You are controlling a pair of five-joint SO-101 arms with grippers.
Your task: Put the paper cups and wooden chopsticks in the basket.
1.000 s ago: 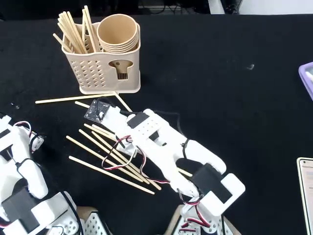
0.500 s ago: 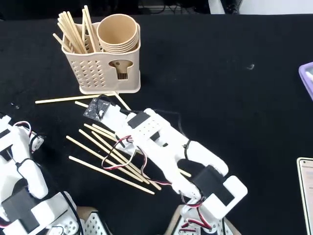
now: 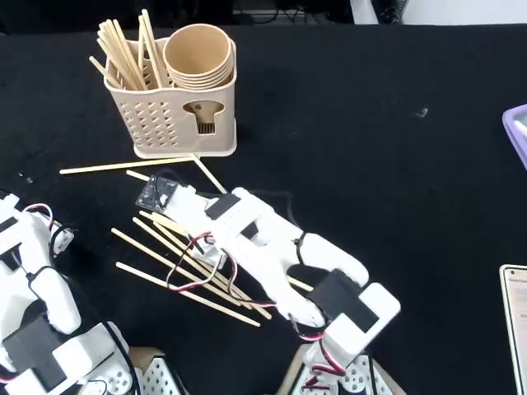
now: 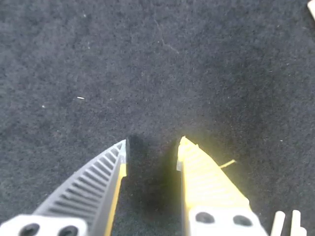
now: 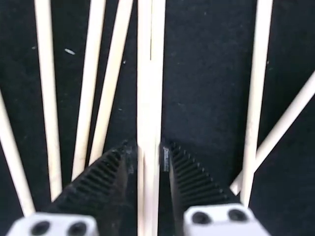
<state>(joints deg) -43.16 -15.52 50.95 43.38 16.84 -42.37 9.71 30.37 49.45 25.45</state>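
On the black table (image 3: pixel 370 164) the basket (image 3: pixel 177 123) stands at the far left. The paper cups (image 3: pixel 198 53) are stacked in one side of it and a bundle of chopsticks (image 3: pixel 123 53) leans in the other. A purple object (image 3: pixel 516 132) and a white one (image 3: pixel 517 313) are cut off at the table's right edge, well apart from the work.

Nearer the arms, loose chopsticks (image 3: pixel 185 294) lie fanned on the cloth, and a single one (image 3: pixel 115 166) lies just in front of the basket. The right arm (image 3: pixel 263 247) stretches low across the fan and covers part of it. The right gripper (image 5: pixel 146 147) sits over a joined pair of chopsticks (image 5: pixel 150 73) – its jaws narrowly apart, one on each side, close against the wood.

The left arm (image 3: pixel 41 313) is folded at the near left corner. The left gripper (image 4: pixel 151 145) hangs over bare cloth – its jaws apart, with nothing between them.
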